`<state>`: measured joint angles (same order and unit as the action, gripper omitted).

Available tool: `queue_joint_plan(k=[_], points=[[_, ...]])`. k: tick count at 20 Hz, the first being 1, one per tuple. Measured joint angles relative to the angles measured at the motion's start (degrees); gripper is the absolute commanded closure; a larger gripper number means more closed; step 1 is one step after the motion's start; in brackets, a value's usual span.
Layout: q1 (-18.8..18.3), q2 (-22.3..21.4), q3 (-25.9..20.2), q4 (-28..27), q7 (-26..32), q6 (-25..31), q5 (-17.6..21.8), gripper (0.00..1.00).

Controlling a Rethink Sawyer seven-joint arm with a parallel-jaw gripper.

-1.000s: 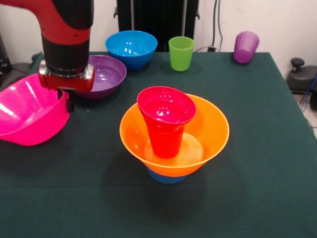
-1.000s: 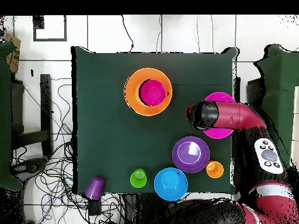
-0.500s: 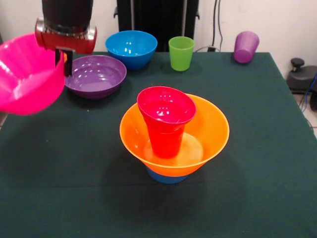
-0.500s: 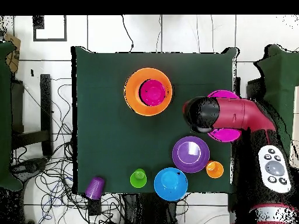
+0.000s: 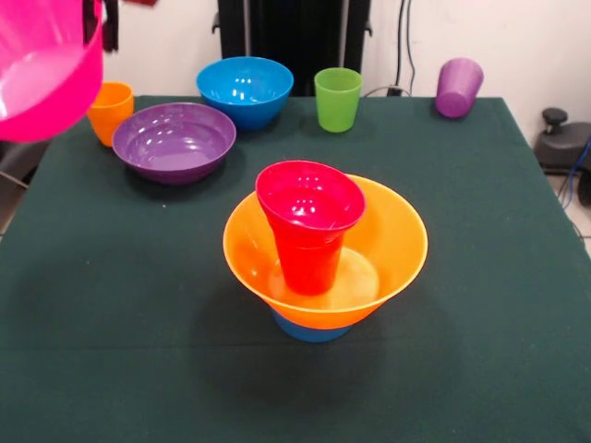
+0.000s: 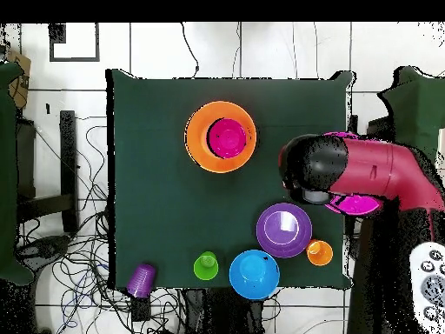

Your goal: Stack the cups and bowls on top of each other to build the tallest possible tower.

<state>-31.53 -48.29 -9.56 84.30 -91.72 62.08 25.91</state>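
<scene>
A: Where does the tower stand?
B: Mid-table. Small light-blue bowl (image 5: 310, 328) at the base, large orange bowl (image 5: 392, 242) sitting on it, red-orange cup (image 5: 309, 226) upright inside the orange bowl.

A: Gripper?
B: Gripper (image 5: 103, 20) shows only at the top left edge of the front view, dark fingers clamped on the rim of the large pink bowl (image 5: 46, 74). The bowl hangs tilted, clear of the table (image 5: 499, 277). From overhead the red and black arm (image 6: 365, 170) covers most of it; pink shows just under the arm.

A: Loose pieces?
B: Medium purple bowl (image 5: 174, 140) and medium blue bowl (image 5: 245, 88) stand close together at the far side, both upright. Yellow-orange cup (image 5: 111, 111) stands just beside the purple bowl. Green cup (image 5: 338, 98) stands upright next to the blue bowl. Purple cup (image 5: 459, 87) lies on its side at the table's far corner, well apart from the others.

A: Small red bowl?
B: Cannot place it.
</scene>
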Motion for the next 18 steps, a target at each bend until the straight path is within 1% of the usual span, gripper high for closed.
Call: queue_joint_plan(k=[2, 6, 8, 9, 10, 14, 18], points=[[0.2, -1.6, 0.0, 0.2, 0.0, 0.9, -1.9, 1.00], [1.0, -3.3, 0.0, 0.2, 0.0, 0.9, -5.1, 1.00], [2.2, -3.9, 0.0, 0.2, 0.0, 0.9, -6.7, 1.00], [2.6, -4.0, 0.1, 0.2, 0.0, 0.9, -7.0, 1.00], [4.1, -4.1, 0.2, 0.2, -0.2, 0.9, -8.0, 1.00], [7.2, -3.6, 0.9, 0.2, -1.7, 0.9, -9.9, 1.00], [9.1, -2.5, 1.8, -0.1, -4.0, 0.9, -10.4, 1.00]])
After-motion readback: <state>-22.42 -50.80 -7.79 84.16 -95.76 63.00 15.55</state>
